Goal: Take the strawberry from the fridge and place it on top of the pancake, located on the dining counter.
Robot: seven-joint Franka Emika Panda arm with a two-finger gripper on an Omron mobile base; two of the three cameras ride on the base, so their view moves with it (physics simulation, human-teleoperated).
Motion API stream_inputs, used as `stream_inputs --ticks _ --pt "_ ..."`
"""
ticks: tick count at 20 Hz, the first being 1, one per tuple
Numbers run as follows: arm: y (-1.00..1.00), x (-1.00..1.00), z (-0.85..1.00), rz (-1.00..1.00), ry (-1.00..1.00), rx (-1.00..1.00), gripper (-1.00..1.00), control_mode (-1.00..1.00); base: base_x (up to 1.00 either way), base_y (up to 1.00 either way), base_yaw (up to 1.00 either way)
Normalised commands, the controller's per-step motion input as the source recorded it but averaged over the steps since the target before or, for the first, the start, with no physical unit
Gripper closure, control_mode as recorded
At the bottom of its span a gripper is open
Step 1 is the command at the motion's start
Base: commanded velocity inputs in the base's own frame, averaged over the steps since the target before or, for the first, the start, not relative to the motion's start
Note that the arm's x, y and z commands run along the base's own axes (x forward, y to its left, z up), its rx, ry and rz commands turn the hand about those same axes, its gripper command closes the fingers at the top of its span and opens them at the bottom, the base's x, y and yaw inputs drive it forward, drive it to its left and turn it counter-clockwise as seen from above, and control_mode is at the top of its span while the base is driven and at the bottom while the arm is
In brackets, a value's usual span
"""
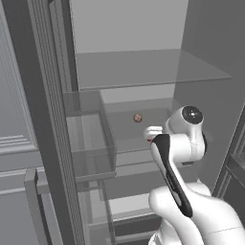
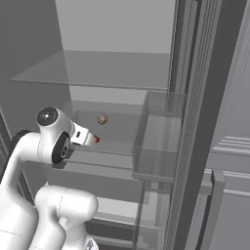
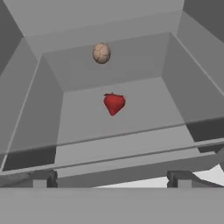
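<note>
Hand view: open claw points at the strawberry inside the fridge.

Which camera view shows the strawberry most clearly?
The hand view: the strawberry lies whole and unobstructed on the fridge shelf. In the right base view only a red tip peeks past the arm; in the left base view barely a red sliver.
</note>
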Motion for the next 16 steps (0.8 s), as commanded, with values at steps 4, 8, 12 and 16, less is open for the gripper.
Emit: stream_inputs --ticks 4,8,12,16 --pt "0.0 0.49 -0.15 0.0 0.1 -0.01 -1.0 -1.0 0.0 0.0 0.0" --pt "0.0 0.68 -0.06 0.0 0.09 0.0 -1.0 -1.0 0.0 0.0 0.0" --pt "-0.03 0.61 -0.16 0.0 0.08 0.0 -1.0 -1.0 0.0 0.0 0.0" --pt "-0.14 0.59 -0.21 0.0 0.06 0.0 -1.0 -1.0 0.0 0.0 0.0"
